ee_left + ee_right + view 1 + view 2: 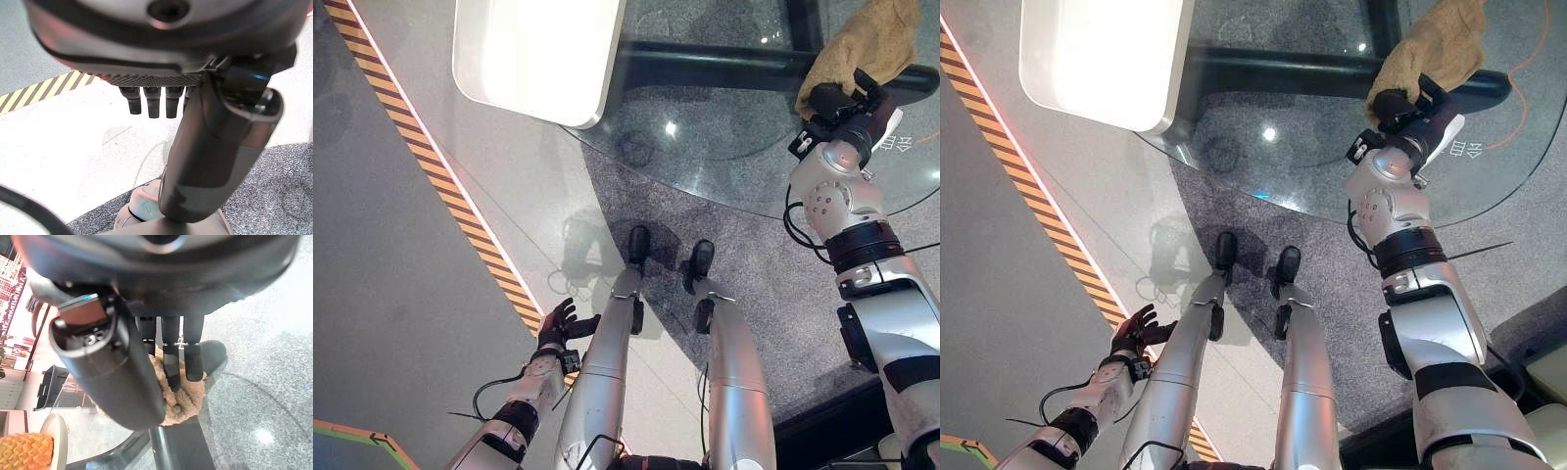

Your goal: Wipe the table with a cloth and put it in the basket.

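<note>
We see our right hand [1408, 116] gripping a tan cloth [1435, 47] near the far right of the round glass table [1263, 166], fingers closed on the fabric. A white tray [1102, 59] lies at the table's far left edge. Our left hand [1136, 328] hangs open over the grey floor [999, 294], beside a yellow-and-black striped line [1038, 196].

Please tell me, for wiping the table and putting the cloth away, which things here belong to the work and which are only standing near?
Belonging to the work:
cloth, tan, lying on the table
glass table
right hand, fingers gripping the cloth
left hand, open, low beside the robot

Only standing near:
white tray-like object
striped floor tape
</note>
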Robot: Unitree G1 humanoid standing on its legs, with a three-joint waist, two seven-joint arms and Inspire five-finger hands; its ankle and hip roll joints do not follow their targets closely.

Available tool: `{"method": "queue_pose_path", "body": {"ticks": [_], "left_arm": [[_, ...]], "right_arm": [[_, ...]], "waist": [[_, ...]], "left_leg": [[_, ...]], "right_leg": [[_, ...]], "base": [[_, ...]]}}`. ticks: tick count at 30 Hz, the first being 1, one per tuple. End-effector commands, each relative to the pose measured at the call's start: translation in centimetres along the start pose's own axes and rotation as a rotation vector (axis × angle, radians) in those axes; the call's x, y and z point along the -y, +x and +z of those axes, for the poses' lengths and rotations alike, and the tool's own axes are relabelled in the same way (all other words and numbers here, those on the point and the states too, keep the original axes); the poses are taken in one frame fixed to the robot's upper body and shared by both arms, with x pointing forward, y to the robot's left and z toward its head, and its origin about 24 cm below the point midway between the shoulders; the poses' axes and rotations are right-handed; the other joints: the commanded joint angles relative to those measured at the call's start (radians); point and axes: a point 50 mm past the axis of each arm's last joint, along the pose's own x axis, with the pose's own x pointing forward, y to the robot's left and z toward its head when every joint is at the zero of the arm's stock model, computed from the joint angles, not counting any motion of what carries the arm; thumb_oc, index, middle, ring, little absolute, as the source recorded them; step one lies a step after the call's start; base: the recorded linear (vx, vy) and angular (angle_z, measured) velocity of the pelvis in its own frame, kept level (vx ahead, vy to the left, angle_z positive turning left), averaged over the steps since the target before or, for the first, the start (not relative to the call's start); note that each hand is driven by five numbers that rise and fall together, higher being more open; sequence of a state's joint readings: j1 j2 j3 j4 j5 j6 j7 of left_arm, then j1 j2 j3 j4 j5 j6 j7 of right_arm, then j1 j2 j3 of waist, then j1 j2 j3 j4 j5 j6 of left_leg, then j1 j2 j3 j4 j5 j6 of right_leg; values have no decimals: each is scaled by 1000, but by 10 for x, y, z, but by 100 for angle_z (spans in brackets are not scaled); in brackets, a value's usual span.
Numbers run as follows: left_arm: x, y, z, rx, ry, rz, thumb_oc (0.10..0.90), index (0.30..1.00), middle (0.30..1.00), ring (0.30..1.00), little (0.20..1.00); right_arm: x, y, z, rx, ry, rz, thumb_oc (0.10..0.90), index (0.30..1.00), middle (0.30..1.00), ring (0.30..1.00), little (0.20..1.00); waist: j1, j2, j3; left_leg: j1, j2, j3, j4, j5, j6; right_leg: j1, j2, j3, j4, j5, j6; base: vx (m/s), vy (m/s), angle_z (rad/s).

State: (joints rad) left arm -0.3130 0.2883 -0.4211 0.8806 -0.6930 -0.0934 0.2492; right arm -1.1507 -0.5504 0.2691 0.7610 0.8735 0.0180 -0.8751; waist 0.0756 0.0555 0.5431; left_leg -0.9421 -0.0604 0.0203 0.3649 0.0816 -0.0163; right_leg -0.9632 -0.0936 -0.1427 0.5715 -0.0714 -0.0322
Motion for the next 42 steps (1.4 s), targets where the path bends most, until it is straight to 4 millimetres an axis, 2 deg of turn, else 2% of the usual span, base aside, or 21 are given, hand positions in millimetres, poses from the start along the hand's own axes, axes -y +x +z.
{"method": "queue_pose_path", "body": {"ticks": [1, 3, 8, 13, 17, 23, 30, 35, 40, 42], "left_arm": [[31, -28, -58, -150, -18, -99, 800, 900, 900, 900, 900], [32, -28, -58, -149, -17, -99, 800, 900, 900, 900, 900], [29, -28, -58, -143, -15, -101, 800, 900, 900, 900, 900], [25, -28, -58, -142, -13, -106, 800, 900, 900, 900, 900], [22, -27, -57, -143, -8, -109, 800, 900, 900, 900, 900], [19, -27, -57, -144, 10, -111, 800, 900, 900, 900, 900], [16, -28, -58, -142, 23, -113, 800, 900, 900, 900, 900], [16, -28, -57, -131, 30, -118, 800, 900, 900, 900, 900], [15, -27, -55, -137, 36, -118, 800, 900, 900, 900, 900], [14, -28, -56, -139, 33, -115, 800, 900, 900, 900, 900]], "right_arm": [[-8, 0, 35, 168, -45, 74, 100, 300, 300, 300, 200], [-12, -2, 36, 183, -75, 104, 100, 300, 300, 300, 200], [-40, -23, 37, 319, -308, 392, 100, 300, 300, 300, 200], [-56, -40, 30, 368, -429, 577, 100, 300, 300, 300, 200], [-67, -56, 13, 350, -530, 742, 100, 300, 300, 300, 200], [-76, -73, -11, 297, -589, 918, 100, 300, 300, 300, 200], [-81, -87, -31, 245, -609, 1026, 100, 300, 300, 300, 200], [-83, -101, -43, 221, -651, 1170, 100, 300, 300, 300, 200], [-78, -97, -46, 240, -681, 1135, 100, 300, 300, 300, 200], [-74, -90, -43, 258, -683, 1075, 100, 300, 300, 300, 200]], "waist": [[9, 95, -23], [10, 95, -23], [18, 92, -23], [22, 93, -23], [27, 91, -23], [37, 88, -23], [43, 89, -23], [44, 88, -23], [41, 89, -23], [39, 89, -23]], "left_leg": [[20, 7, 80, 112, -135, 47], [19, 6, 80, 113, -135, 48], [14, 5, 83, 122, -138, 54], [13, 5, 87, 132, -139, 54], [10, 6, 89, 140, -139, 53], [-1, 9, 90, 150, -141, 55], [-10, 9, 92, 160, -141, 54], [-12, 9, 96, 163, -141, 54], [-16, 12, 99, 172, -141, 54], [-17, 12, 100, 173, -142, 54]], "right_leg": [[-7, 16, -7, -93, 68, 21], [-9, 15, -8, -93, 69, 21], [-15, 6, -15, -85, 69, 22], [-15, -4, -20, -72, 65, 25], [-18, -13, -27, -60, 63, 26], [-24, -26, -38, -51, 64, 28], [-32, -31, -41, -42, 66, 29], [-33, -37, -45, -42, 68, 32], [-39, -41, -45, -34, 72, 35], [-40, -41, -43, -34, 74, 36]], "base": [[0, 0, 0], [0, 0, 0], [0, 0, 0], [0, 0, 0], [0, 0, 0], [0, -16, 7], [1, -8, 11], [-1, -2, 3], [0, 0, 0], [0, 0, 0]]}}
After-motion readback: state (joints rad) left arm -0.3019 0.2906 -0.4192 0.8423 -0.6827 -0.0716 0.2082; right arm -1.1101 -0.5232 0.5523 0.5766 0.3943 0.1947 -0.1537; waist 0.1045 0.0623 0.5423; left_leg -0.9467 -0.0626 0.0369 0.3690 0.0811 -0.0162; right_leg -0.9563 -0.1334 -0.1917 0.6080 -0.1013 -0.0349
